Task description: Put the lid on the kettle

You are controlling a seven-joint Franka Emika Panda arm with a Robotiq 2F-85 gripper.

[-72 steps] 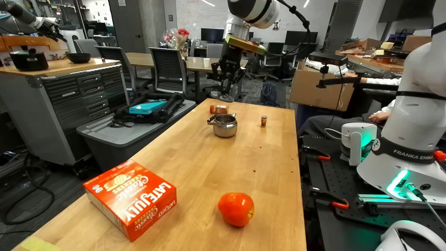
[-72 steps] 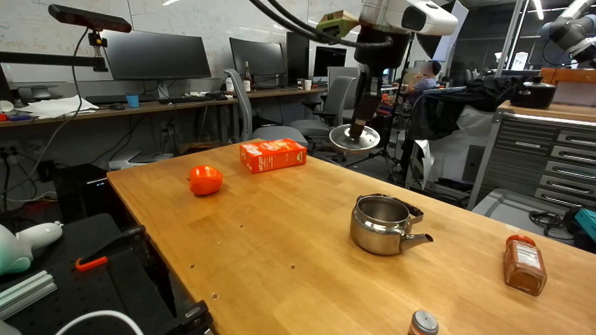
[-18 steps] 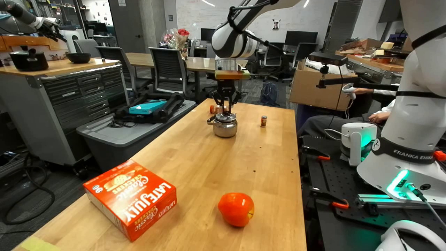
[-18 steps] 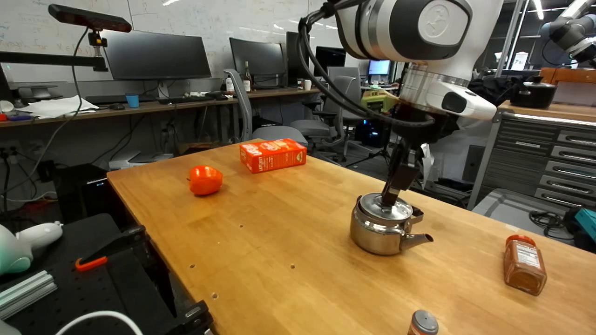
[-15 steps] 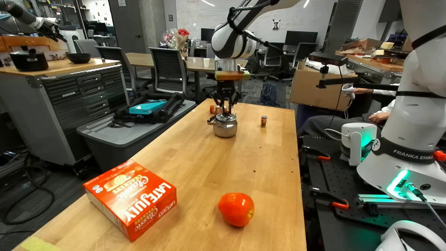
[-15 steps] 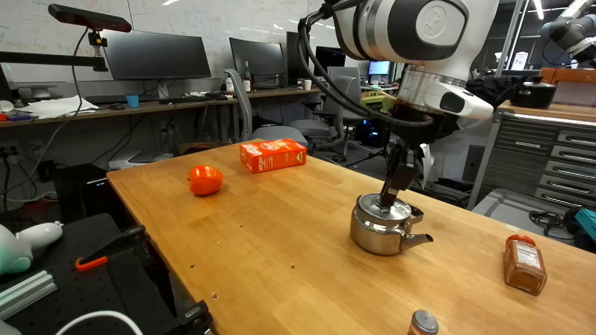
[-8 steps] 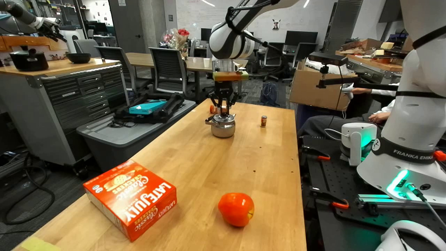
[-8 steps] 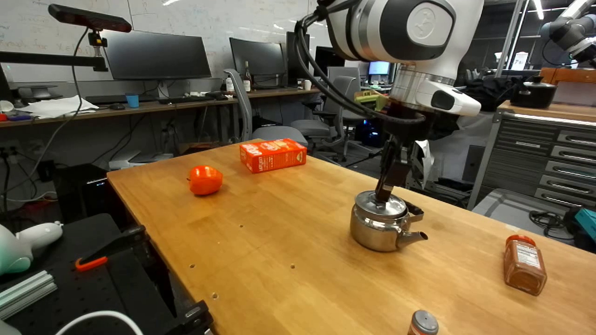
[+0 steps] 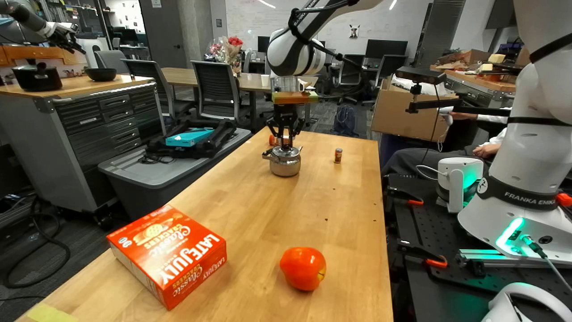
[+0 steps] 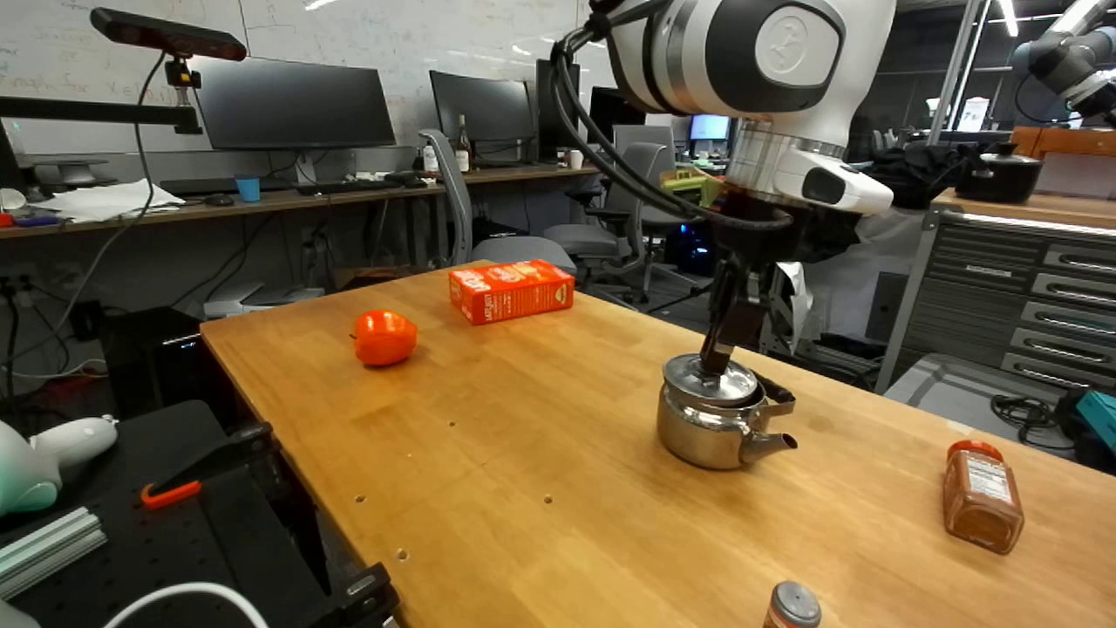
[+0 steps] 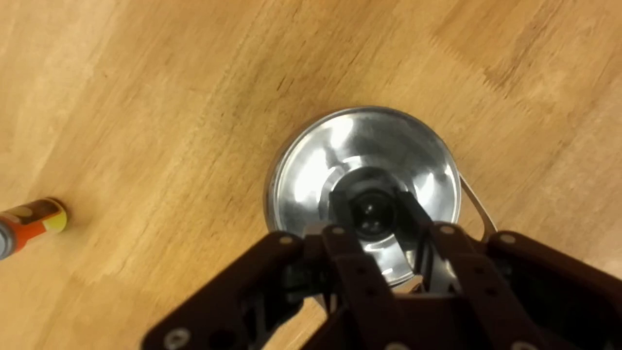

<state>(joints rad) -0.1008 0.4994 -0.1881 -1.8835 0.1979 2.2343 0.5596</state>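
The silver kettle stands upright on the wooden table, also seen in an exterior view. The round silver lid lies over its opening, slightly off-centre, with some kettle rim showing on the spout side. In the wrist view the lid covers nearly all of the kettle; its thin handle shows at the right. My gripper points down with one finger on each side of the dark knob, close against it. It also shows in both exterior views. The spout is hidden in the wrist view.
A small shaker stands near the kettle and shows in the wrist view. A spice jar lies beyond the spout. A red tomato-like fruit and an orange cracker box are farther along the table.
Since 4.8 s ago, my gripper has brought the lid from the air down onto the kettle. In the last second gripper, lid and kettle slid a little together, leftward in both exterior views.
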